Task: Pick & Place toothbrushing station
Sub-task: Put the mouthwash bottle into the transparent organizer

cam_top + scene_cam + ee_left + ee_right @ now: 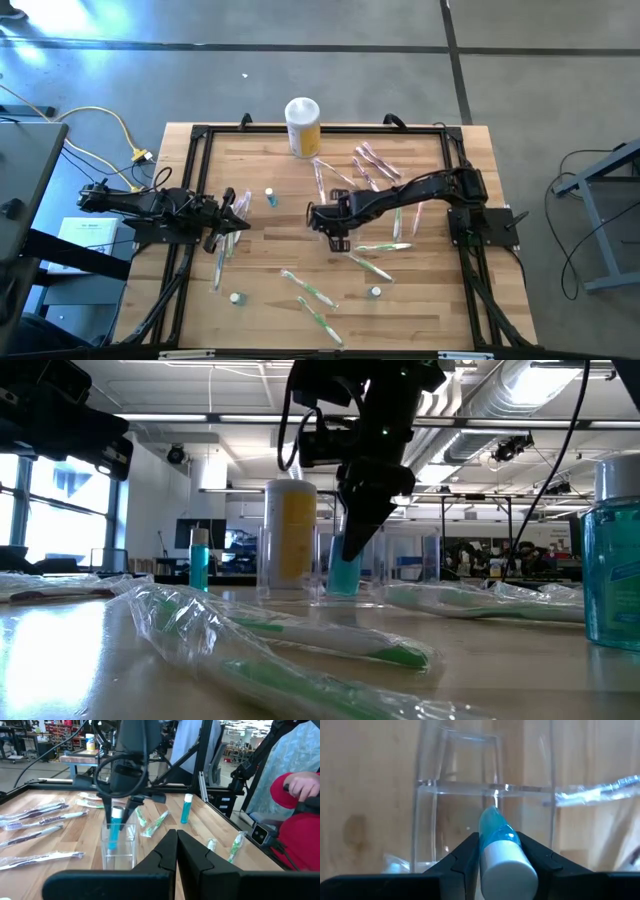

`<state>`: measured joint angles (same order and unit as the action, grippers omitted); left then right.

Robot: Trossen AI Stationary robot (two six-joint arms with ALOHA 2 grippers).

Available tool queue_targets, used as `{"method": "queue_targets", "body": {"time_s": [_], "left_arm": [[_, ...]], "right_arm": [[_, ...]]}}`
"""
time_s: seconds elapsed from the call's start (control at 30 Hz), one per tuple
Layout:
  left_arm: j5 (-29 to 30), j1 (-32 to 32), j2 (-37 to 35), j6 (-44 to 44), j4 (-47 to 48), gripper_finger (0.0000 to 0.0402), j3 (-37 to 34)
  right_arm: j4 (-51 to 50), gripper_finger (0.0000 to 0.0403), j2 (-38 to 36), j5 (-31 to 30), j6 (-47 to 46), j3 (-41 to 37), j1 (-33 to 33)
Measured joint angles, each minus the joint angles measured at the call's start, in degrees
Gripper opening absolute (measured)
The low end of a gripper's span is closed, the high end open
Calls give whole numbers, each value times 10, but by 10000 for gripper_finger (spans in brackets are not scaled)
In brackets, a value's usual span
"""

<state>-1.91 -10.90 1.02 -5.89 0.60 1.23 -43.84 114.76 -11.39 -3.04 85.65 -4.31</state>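
The see-through holder [120, 851] stands on the wooden table near its middle; it also shows in the right wrist view [470, 790] and in the low view [400, 570]. In the high view my right gripper [326, 222] covers it. My right gripper [495, 851] is shut on a small blue tube with a white cap [114, 827], right above the holder. My left gripper [176, 851] is shut and empty at the table's left side [236, 214], pointing toward the holder. My right gripper pinches the blue tube between its two fingers at its upper part, just below the white cap [496, 840]. The fingers come from above and point down. The tube stands nearly upright, cap up, its blue lower end [344, 572] down inside a holder compartment.
A yellow canister with a white lid [303, 125] stands at the far edge. Several wrapped toothbrushes [312, 290] lie scattered around the holder. A second blue tube [270, 197] stands left of it. A small bottle [612, 555] stands near the front. A person in a red sleeve [300, 825] sits at the table's front side.
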Motion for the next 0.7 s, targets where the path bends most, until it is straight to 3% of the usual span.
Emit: {"method": "queue_targets", "body": {"time_s": [0.33,0.7], "left_arm": [[0,0,0,0,0,3,0],[0,0,0,0,0,3,0]], "right_arm": [[-5,112,-1,40,-13,0,17],[-5,179,-1,43,-15,1,17]]}}
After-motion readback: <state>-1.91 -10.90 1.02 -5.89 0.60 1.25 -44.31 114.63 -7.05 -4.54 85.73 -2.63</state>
